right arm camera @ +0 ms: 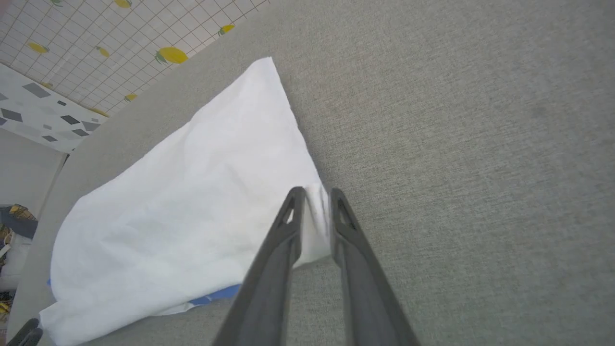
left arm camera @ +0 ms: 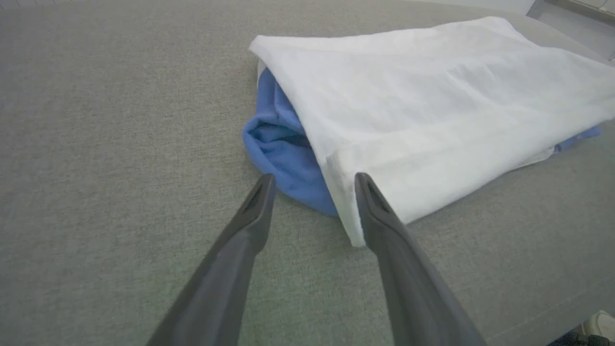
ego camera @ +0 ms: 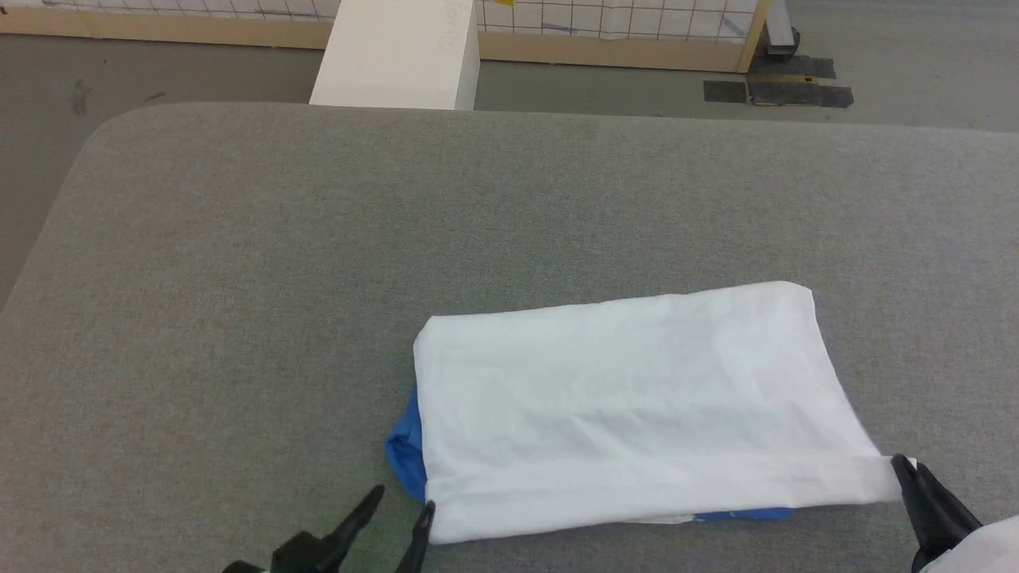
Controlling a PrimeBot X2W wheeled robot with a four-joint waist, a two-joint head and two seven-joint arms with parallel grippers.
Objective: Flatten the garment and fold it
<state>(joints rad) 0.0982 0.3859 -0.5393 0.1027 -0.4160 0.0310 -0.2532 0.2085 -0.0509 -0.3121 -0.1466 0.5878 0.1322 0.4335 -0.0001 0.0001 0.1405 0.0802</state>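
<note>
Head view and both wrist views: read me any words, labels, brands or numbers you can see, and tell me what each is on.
There is no readable text in any view.
The garment: plain white and blue cloth, no print or tag showing.
The white box: no legible lettering.
The gridded sheet: lemon pictures, no words.

**Black tapered fingers, one white forearm**

In the head view, the left jaws at seven o'clock are two slim black fingers that narrow to points above a glossy black base. At five o'clock, the right jaws are also black and join a smooth white forearm. In the wrist views, the fingers look matte dark grey, long and flat-sided, with a slotted recess near each tip.
</note>
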